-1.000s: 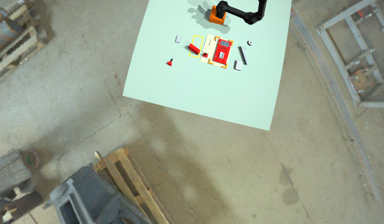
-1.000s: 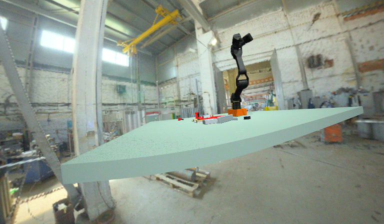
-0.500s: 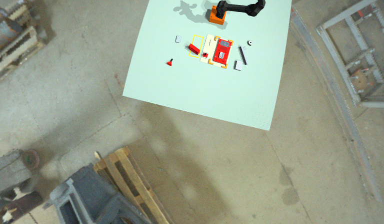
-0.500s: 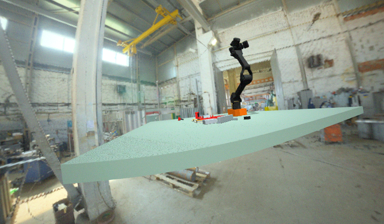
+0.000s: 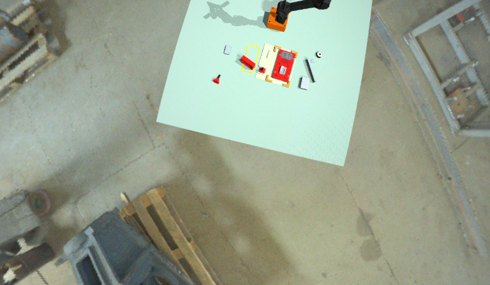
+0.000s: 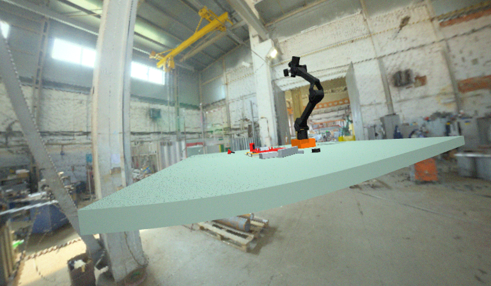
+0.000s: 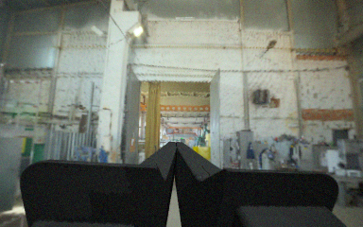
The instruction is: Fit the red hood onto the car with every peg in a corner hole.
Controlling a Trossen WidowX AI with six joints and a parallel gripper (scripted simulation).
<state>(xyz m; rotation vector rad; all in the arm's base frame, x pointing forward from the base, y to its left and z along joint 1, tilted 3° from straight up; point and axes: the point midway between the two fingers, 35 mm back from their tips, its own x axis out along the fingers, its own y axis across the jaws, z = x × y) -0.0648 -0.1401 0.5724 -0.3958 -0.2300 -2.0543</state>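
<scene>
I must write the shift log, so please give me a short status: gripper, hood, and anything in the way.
Gripper shut, empty, raised high. Red hood off the chassis. Nothing seen between the fingers.

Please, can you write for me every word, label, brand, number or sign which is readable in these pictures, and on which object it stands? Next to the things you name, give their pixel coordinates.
No text can be read in any view.
The orange base (image 5: 271, 25) (image 6: 310, 143) shows only small dark dots, no letters.
On the red chassis (image 5: 277, 73), any print would be too small to read.
</scene>
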